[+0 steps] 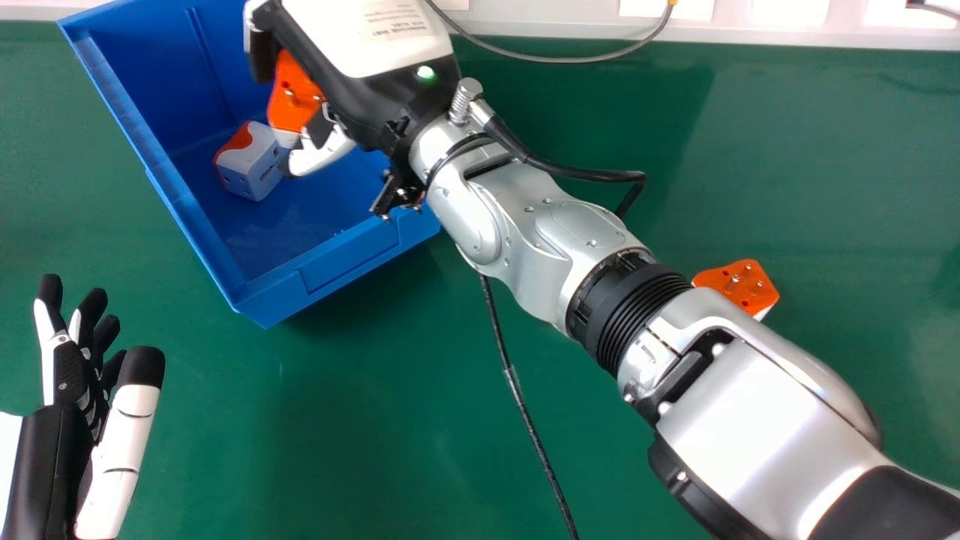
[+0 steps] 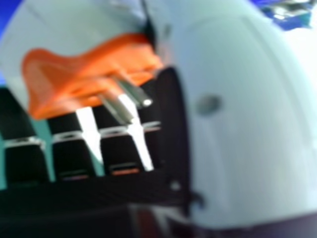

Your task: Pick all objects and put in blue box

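Observation:
Over the blue box [image 1: 292, 281] in the head view, my right hand [image 1: 352, 82] is curled round an orange and white plug adapter [image 1: 292, 94]. In the right hand view, my right hand [image 2: 237, 114] has its thumb against that adapter [image 2: 84, 74], whose metal pins stick out. A white and orange adapter [image 1: 253, 163] lies inside the box. Another orange adapter [image 1: 739, 283] sits on the green table beyond my right forearm, partly covered by it. My left hand [image 1: 82, 382] is open at the left edge, with nothing in it.
My right forearm crosses the green table [image 1: 360, 420] diagonally from the lower right. A black cable [image 1: 525, 405] runs down the middle of the table. Another cable [image 1: 555, 58] hangs at the far edge, near a white ledge [image 1: 570, 26].

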